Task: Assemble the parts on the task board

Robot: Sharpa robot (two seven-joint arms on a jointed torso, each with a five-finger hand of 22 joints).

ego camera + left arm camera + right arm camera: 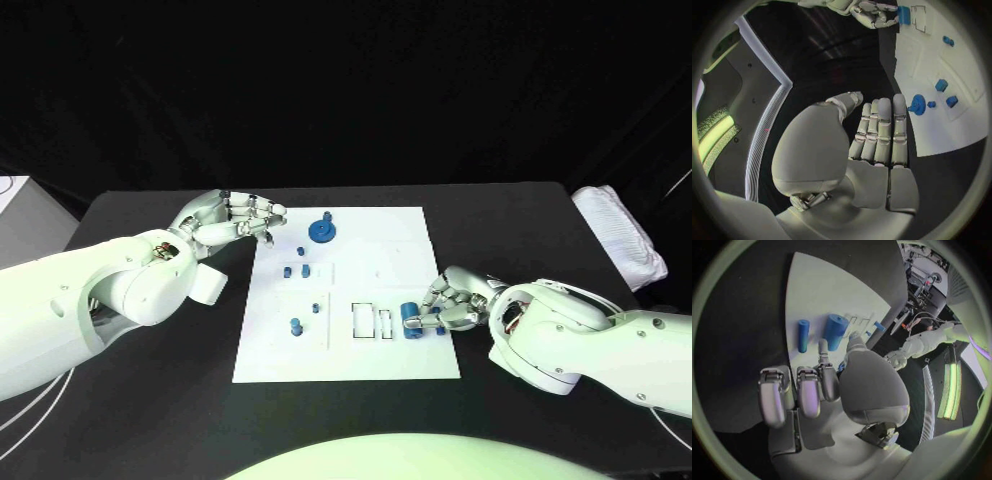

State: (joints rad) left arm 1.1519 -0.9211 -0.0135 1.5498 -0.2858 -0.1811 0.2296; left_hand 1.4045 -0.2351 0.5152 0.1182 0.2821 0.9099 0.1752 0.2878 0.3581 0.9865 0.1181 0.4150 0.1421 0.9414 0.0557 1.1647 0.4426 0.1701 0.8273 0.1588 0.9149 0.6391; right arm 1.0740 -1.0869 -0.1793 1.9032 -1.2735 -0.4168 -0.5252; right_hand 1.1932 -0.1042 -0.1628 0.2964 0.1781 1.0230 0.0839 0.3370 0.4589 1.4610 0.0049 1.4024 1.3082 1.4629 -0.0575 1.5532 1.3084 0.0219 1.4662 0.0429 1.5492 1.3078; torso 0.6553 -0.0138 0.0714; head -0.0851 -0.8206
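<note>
A: We start with the task board (378,225), the white plate lying flat in the middle of the black table (505,215). On it we see small blue parts: a blue gear (323,233) near the far edge on the left-arm side, with a little peg standing just beside it, and a few small blue pieces (296,270) below that, scattered toward the board's middle.

B: We also make out a single small blue peg (296,325) nearer the robot, and rectangular outlines (371,322) marked on the board beside it — slots or drawn frames, we cannot tell which.

A: At the board's right edge lie a thicker blue cylinder (410,310) and a thin blue rod (421,330), side by side. In the right wrist view they sit just ahead of the fingertips, the cylinder (835,331) stubbier than the rod (802,335).

B: The right hand (456,300) moves above that same edge with its fingers curled down toward the two pieces. Whether it actually touches or grips either one, we cannot tell — the fingertips hide the contact.

A: The left hand (231,218) hovers off the board's far left corner, over the bare table. In its own wrist view the fingers (882,131) lie straight and together, holding nothing, with the gear (917,104) beyond them.
</note>
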